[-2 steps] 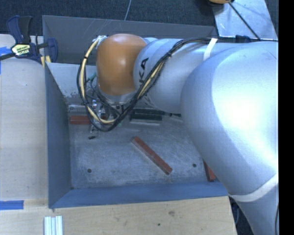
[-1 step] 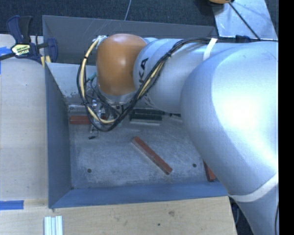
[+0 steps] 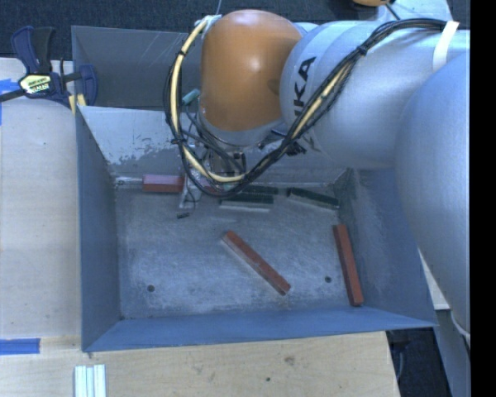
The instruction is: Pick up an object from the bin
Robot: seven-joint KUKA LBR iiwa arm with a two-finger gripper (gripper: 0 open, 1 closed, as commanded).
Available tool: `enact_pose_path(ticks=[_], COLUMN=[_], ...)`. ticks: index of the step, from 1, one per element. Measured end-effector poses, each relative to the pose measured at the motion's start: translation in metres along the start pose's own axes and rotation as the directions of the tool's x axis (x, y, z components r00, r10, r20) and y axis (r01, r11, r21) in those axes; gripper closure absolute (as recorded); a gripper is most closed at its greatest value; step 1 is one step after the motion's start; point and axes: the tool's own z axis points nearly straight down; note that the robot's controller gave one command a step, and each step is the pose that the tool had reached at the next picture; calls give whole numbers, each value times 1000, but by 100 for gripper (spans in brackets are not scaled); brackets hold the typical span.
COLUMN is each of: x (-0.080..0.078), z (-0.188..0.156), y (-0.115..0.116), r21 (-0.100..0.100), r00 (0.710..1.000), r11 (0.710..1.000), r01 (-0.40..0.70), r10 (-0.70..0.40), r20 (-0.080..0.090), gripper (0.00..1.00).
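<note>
Arm: in from the right, with the orange cover (image 3: 244, 69) on its wrist hanging over the back of the bin (image 3: 99, 246) and cables looped round it.
Gripper: the gripper (image 3: 188, 198) is low at the back wall, left of centre — close to the floor, by the look of it.
Jaws: tucked under the wrist and cables. I can't tell whether they are open or closed, and nothing shows between them.
Nearest thing: a short red-brown block (image 3: 160, 184) lies flat along the back wall, just beside the gripper on its left. Touching or not, I can't say.
Also close: a dark stick (image 3: 250, 195) lies by the back wall just right of the gripper, and a second dark stick (image 3: 312, 197) lies toward the back right corner.
Mid-floor: a brown stick (image 3: 256, 261) lies aslant, well apart from the gripper.
Right side: a red stick (image 3: 347, 265) lies along the right wall, toward the front right corner.
Progress: early, I judge — the gripper is down in the bin, but everything lies flat on the floor and nothing is lifted.
Left to do: close on one thing, with the block the likeliest by nearness, then raise it clear of the walls.
Watch for: the block sits tight to the back wall, so room on its far side may be scant.
</note>
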Motion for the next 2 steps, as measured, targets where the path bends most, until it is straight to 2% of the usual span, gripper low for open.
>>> enact_pose_path(ticks=[1, 2], x=[0, 8], z=[0, -23], y=[0, -6], r21=[0, 1], r00=[1000, 993], r11=[1000, 993], r01=[-1, 117], r10=[1, -117], r20=[0, -8], gripper=[100, 100])
